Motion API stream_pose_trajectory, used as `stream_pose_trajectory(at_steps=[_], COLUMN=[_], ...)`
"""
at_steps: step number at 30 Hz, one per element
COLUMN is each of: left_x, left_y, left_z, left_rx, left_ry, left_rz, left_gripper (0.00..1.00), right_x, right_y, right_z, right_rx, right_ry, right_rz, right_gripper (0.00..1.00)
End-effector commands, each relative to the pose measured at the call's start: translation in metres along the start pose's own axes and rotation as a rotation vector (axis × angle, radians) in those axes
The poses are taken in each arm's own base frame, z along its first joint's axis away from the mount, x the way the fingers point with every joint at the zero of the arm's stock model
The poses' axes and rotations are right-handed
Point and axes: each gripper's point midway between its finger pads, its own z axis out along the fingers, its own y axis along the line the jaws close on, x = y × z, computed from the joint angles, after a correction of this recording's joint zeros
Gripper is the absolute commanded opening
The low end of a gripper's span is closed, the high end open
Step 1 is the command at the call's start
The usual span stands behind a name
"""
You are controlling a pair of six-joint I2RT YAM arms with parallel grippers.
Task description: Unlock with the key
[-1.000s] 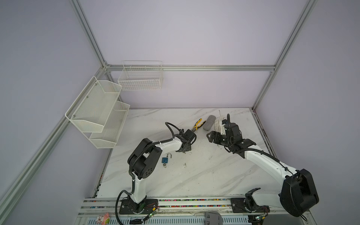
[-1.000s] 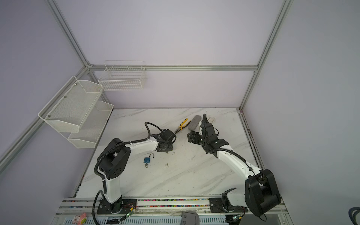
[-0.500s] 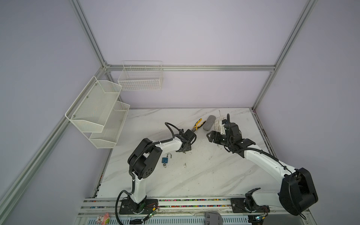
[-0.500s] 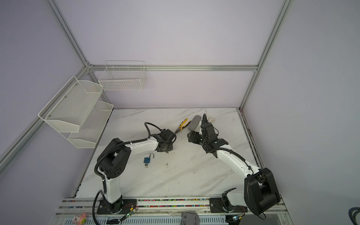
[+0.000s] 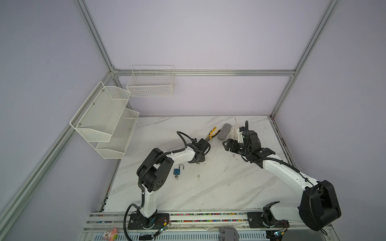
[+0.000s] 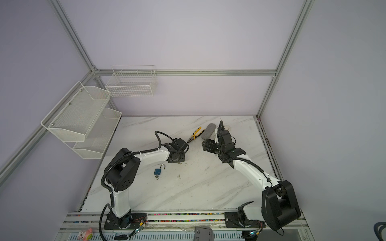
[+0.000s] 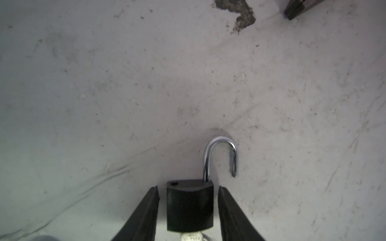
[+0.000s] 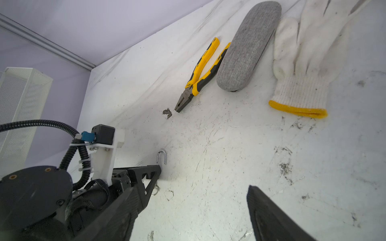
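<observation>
1. Marble table (image 5: pixel 219 187) carries everything.
2. Right gripper (image 8: pixel 192 194): jaws wide apart, holding nothing.
3. Left gripper (image 7: pixel 188 187): jaws parted, with a gap on each side of the black padlock (image 7: pixel 190 205) lying on the table between them.
4. Shackle (image 7: pixel 219 154): sprung open.
5. Key (image 7: pixel 191 236): silver, at the padlock's base.

Pale lilac walls (image 5: pixel 208 37) close in the booth on three sides, under soft, even light that casts only faint shadows. Aluminium frame bars (image 5: pixel 203 73) climb the corners and cross the back wall. A white wire basket (image 5: pixel 150 86) hangs on the back wall near the left corner. Just beside it, on the left wall, is a white two-tier mesh shelf (image 5: pixel 104 119). The bench (image 5: pixel 219 187) is white with grey marble veining, scuffed and flecked with dark marks. A metal rail (image 5: pixel 208 218) runs along its near edge.
</observation>
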Motion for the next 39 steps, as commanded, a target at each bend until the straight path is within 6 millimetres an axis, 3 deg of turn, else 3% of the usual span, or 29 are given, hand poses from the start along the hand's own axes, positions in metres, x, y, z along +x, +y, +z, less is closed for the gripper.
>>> stream_pose_trajectory(at_steps=[1, 3, 6, 8, 11, 13, 16, 19, 21, 24, 29, 31, 36, 38, 39], left_x=[-0.05, -0.065, -0.085, -0.1, -0.108, -0.107, -0.096, -0.086, -0.087, -0.09, -0.109, -0.114, -0.103, -0.099, -0.101], left_y=[-0.011, 0.002, 0.039, 0.081, 0.157, 0.204, 0.269, 0.309, 0.314, 0.306, 0.289, 0.279, 0.267, 0.261, 0.259], left_z=[-0.061, -0.087, -0.126, -0.15, -0.173, -0.175, -0.162, -0.135, -0.119, -0.102, -0.081, -0.073, -0.07, -0.066, -0.068], left_rx=[0.08, 0.075, 0.018, -0.067, -0.245, -0.366, -0.546, -0.567, -0.511, -0.453, -0.349, -0.295, -0.208, -0.183, -0.183], left_ry=[-0.133, -0.203, -0.335, -0.436, -0.584, -0.647, -0.695, -0.703, -0.742, -0.84, -0.843, -0.819, -0.907, -0.943, -0.972], left_rz=[-0.025, -0.019, -0.021, -0.043, -0.082, -0.091, -0.122, -0.197, -0.211, -0.142, -0.046, -0.004, 0.031, 0.07, 0.091], left_gripper=[0.54, 0.62, 0.88, 0.98, 1.0, 1.0, 1.0, 1.0, 1.0, 1.0, 1.0, 1.0, 1.0, 1.0, 1.0], right_x=[-0.042, -0.06, -0.088, -0.1, -0.1, -0.1, -0.099, -0.099, -0.098, -0.101, -0.111, -0.106, -0.085, -0.086, -0.089], right_y=[0.011, 0.001, -0.033, -0.066, -0.123, -0.154, -0.19, -0.211, -0.22, -0.226, -0.208, -0.195, -0.173, -0.182, -0.182], right_z=[-0.023, -0.033, -0.05, -0.063, -0.074, -0.076, -0.061, -0.043, -0.036, -0.026, -0.012, -0.003, -0.016, -0.001, -0.006], right_rx=[-0.018, 0.034, 0.208, 0.373, 0.627, 0.736, 0.83, 0.856, 0.863, 0.824, 0.615, 0.538, 0.398, 0.423, 0.445], right_ry=[-0.135, -0.206, -0.351, -0.461, -0.584, -0.64, -0.642, -0.652, -0.684, -0.719, -0.774, -0.757, -0.859, -0.774, -0.808], right_rz=[-0.021, -0.018, -0.004, 0.003, 0.033, 0.052, 0.044, 0.022, -0.006, -0.058, -0.193, -0.279, -0.38, -0.337, -0.355], right_gripper=[0.85, 0.85, 0.89, 0.93, 0.97, 0.97, 0.97, 0.97, 0.97, 0.97, 0.97, 0.97, 0.97, 0.97, 0.97])
